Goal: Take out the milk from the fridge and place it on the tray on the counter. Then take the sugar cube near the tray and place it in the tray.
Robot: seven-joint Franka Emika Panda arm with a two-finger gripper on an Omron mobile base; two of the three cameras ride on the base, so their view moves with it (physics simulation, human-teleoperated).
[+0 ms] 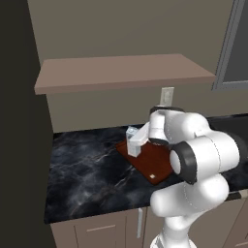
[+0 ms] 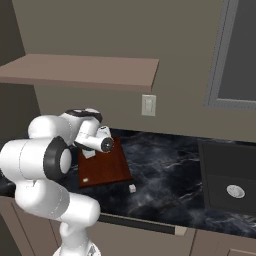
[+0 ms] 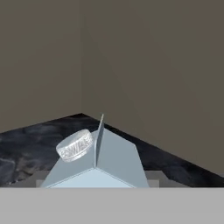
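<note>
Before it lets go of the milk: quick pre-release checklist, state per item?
1. milk over the tray: ok, the carton stands above the tray's far corner.
2. Carton upright: ok, gabled top up in the hand view.
3. Carton bottom touching tray: cannot tell, hidden by the arm.
4. gripper grip on carton: ok, held between the fingers.
5. sugar cube on the counter beside the tray: ok.
6. Small white speck on tray's near corner: cannot tell what it is.

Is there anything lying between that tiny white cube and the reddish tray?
Nothing. In the right base view only bare black counter separates the sugar cube from the tray.
</note>
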